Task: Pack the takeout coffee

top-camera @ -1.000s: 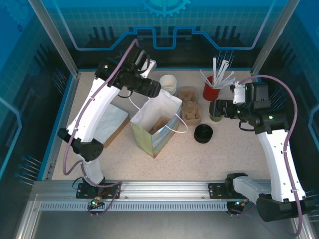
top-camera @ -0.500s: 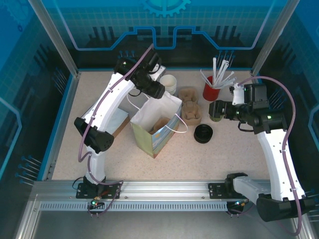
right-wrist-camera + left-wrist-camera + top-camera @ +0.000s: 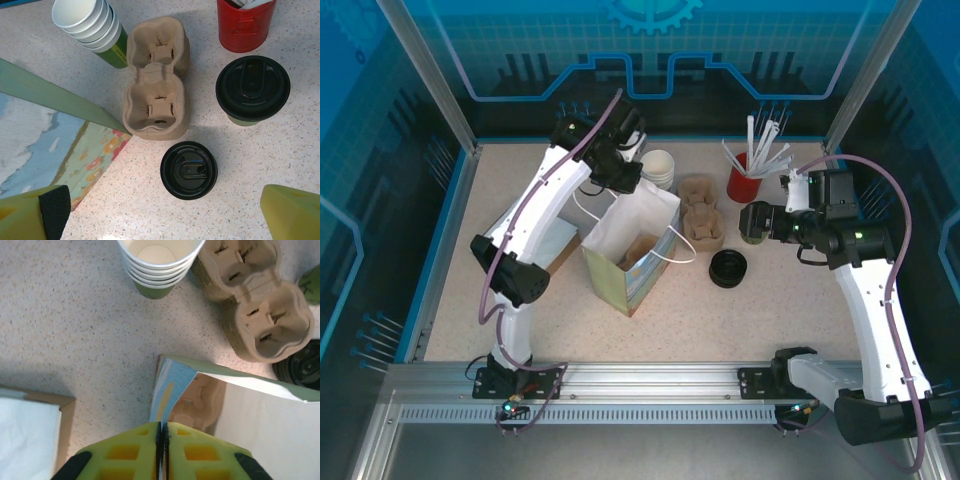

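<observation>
I note the coffee point(image 3: 252, 89): black lid, green body. The bag point(image 3: 240, 381) holds a tray point(image 3: 200, 400); left gripper point(image 3: 161, 432) pinches its rim, right gripper point(image 3: 164, 214) gapes empty.

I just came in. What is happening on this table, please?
Two robot arms are packing a takeout coffee. The left gripper is shut on the top edge of the open paper bag, which stands on the table with a cardboard cup carrier already inside. The right gripper is open and hovers over the table near the takeout coffee. The coffee stands beside the red holder and is not yet picked up.
</observation>
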`<action>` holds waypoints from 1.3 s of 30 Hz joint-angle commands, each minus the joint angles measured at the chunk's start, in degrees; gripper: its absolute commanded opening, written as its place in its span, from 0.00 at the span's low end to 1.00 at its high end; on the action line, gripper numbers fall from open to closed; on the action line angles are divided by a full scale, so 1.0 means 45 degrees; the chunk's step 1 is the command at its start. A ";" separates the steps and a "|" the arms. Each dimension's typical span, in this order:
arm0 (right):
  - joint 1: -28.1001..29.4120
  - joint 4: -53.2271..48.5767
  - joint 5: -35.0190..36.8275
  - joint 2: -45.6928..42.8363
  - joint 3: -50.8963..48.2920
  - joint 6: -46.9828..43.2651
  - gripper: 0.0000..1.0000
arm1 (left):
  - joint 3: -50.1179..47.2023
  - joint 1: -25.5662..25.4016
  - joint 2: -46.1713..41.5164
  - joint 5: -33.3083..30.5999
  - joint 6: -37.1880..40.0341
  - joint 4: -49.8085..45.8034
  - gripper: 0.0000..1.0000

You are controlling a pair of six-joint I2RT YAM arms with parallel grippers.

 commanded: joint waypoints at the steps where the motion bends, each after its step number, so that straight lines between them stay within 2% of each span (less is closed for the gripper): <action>1: -0.0278 -0.0386 0.0510 0.0077 -0.0118 -0.0230 1.00 | 0.0327 0.0428 -0.0989 -0.0260 -0.2132 -0.0469 0.08; 5: -0.0399 -0.0712 0.0904 0.0369 -0.0250 -0.0427 1.00 | -0.0406 0.1032 -0.1496 -0.0181 -0.3262 -0.0147 0.04; 13: -0.0766 -0.0899 0.1252 0.0741 -0.0854 -0.0728 1.00 | -0.2287 0.1883 -0.2131 0.0357 -0.3756 0.0993 0.06; 19: -0.0976 -0.1233 0.1926 0.0863 -0.1111 -0.1276 1.00 | -0.2260 0.2088 -0.2197 0.0589 -0.3246 0.1036 0.28; 21: -0.1054 -0.1215 0.1932 0.0798 -0.1229 -0.1341 1.00 | -0.2236 0.2166 -0.2293 0.0424 -0.3067 0.0929 0.33; 25: -0.1143 -0.1080 0.1951 0.0640 -0.1461 -0.1324 1.00 | -0.2235 0.2351 -0.2658 -0.0258 -0.2643 0.0640 0.50; 30: -0.1220 -0.1001 0.2074 0.0667 -0.1545 -0.1319 1.00 | -0.2168 0.2683 -0.3258 -0.0390 -0.2123 0.0482 0.67; 34: -0.1526 -0.0943 0.1724 0.0679 -0.1294 -0.1074 1.00 | -0.2490 0.2924 -0.4191 -0.0637 -0.1682 0.1151 0.81; 39: -0.2004 -0.0739 0.1491 0.0345 -0.1457 -0.1022 1.00 | -0.2998 0.3237 -0.5389 -0.0652 -0.1406 0.2176 0.91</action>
